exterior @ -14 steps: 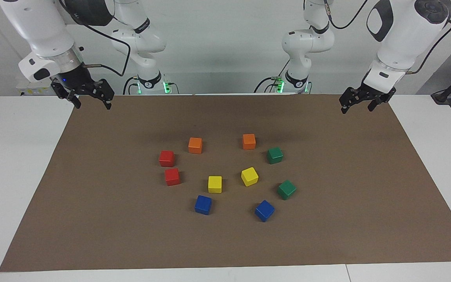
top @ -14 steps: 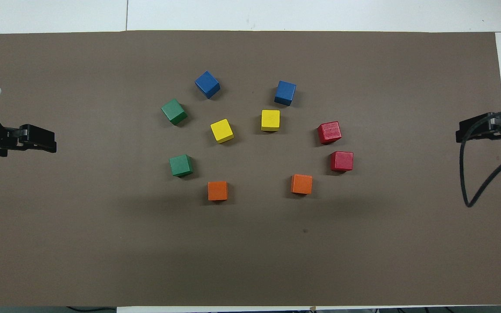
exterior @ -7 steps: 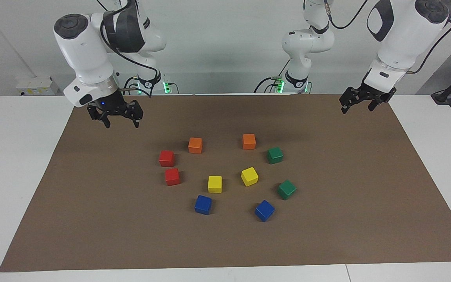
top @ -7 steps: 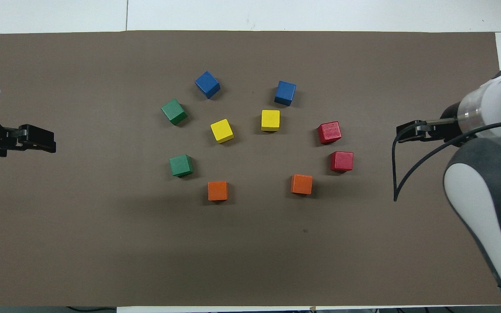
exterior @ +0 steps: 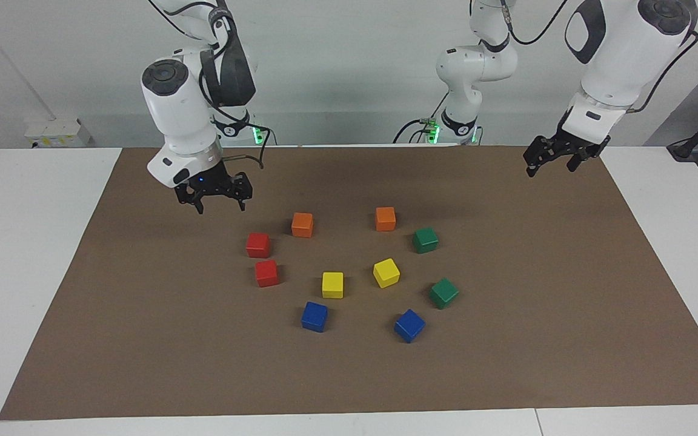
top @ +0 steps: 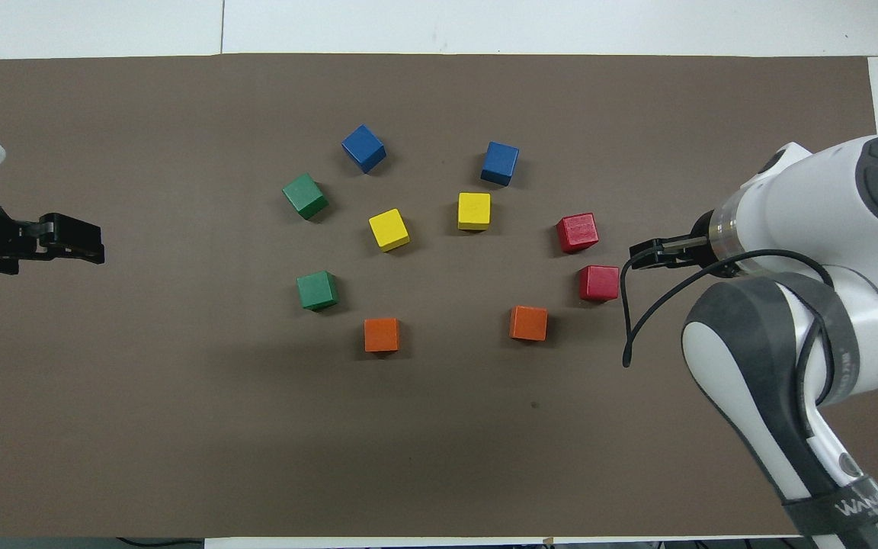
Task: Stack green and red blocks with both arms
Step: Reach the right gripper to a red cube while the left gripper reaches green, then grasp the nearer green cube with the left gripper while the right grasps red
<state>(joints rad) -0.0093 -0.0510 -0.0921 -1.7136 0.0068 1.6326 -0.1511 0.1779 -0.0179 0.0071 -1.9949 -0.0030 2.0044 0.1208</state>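
Two red blocks lie side by side on the brown mat, one nearer to the robots than the other. Toward the left arm's end lie two green blocks, the nearer one and the farther one. My right gripper hangs open above the mat just beside the red blocks, toward the right arm's end, holding nothing. My left gripper waits open and empty above the mat's edge at the left arm's end.
Two orange cubes sit nearest the robots. Two yellow cubes lie in the middle of the ring. Two blue cubes lie farthest out. The mat covers most of the white table.
My right arm has swung in from the mat's corner toward the red blocks and come lower, its gripper still open. The left arm has hardly moved. No block has shifted.
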